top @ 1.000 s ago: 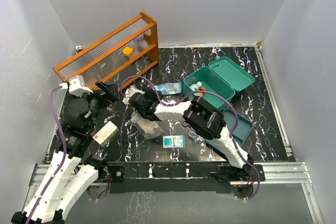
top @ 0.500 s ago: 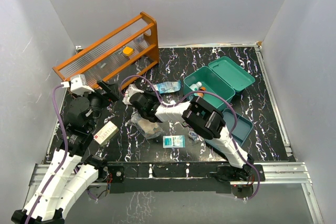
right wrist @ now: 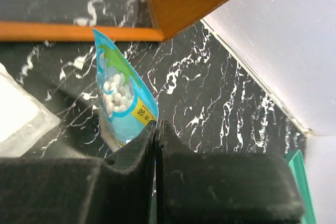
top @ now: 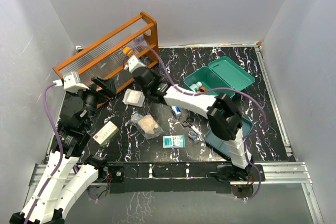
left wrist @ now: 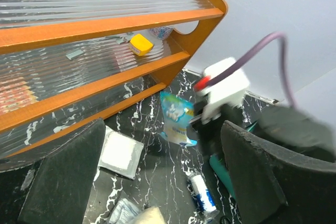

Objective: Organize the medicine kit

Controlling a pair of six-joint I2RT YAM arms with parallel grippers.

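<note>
Counts, top view:
- 1 medicine kit (top: 212, 82)
- 1 orange rack (top: 105, 51)
- 1 blue-grey tray (top: 245, 128)
- 1 blue pouch (right wrist: 119, 100)
- 1 flat white packet (top: 134, 97)
- 1 clear bag (top: 147, 125) with tan contents
- 1 white carton (top: 105, 132) with a red label
- 1 small teal carton (top: 173, 140)
- 1 white-blue roll (top: 176, 110)
- 1 yellow piece (left wrist: 140, 44) on a rack shelf
- 1 pair of scissors and 1 small clear packet right of the teal carton.

Kit: teal-green, rounded corners. Lid is swung fully open and lies flat on the far-right side. It sits at 2 o'clock on the table, with the tray at 4 and the rack at 10. One small bottle (top: 195, 86) shows inside, at the left end.

Right gripper (right wrist: 156, 125): clamped tight on one edge of the pouch, which is off the table by the rack's right end.

Left gripper (top: 105, 87): jaws spread wide with nothing between them. It sits at 9 o'clock, facing the rack.
</note>
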